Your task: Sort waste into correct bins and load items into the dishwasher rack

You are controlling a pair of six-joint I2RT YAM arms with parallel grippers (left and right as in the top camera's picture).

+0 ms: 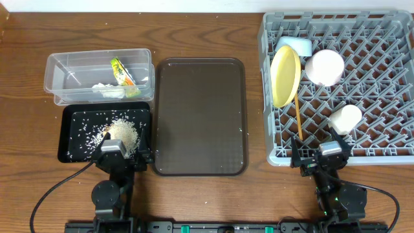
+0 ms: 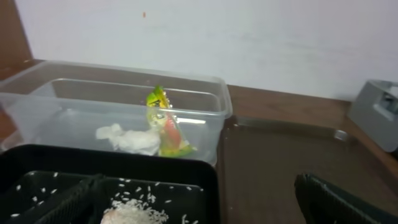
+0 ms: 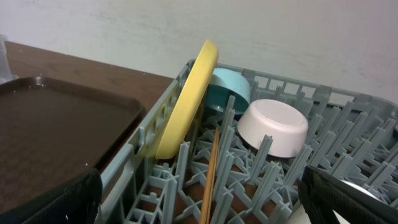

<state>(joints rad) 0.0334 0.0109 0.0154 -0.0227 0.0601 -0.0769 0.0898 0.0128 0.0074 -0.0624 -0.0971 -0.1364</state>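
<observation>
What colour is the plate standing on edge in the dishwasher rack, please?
Yellow; the plate shows best in the right wrist view.

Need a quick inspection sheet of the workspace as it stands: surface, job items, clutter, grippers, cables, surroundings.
Surface: wooden table, no damage seen.
Job's things: snack wrapper and paper scrap in the clear tub; rice grains in the black tray; yellow plate on edge, blue bowl, pink bowl upside down, white cup and chopstick in the grey rack.
Clutter: brown serving tray, nothing on it.
Grippers: left gripper open over the black tray's near edge; right gripper open at the rack's near edge; neither holds anything.
Cables: black cables loop from both arm bases.
Surroundings: white wall behind the table.
</observation>
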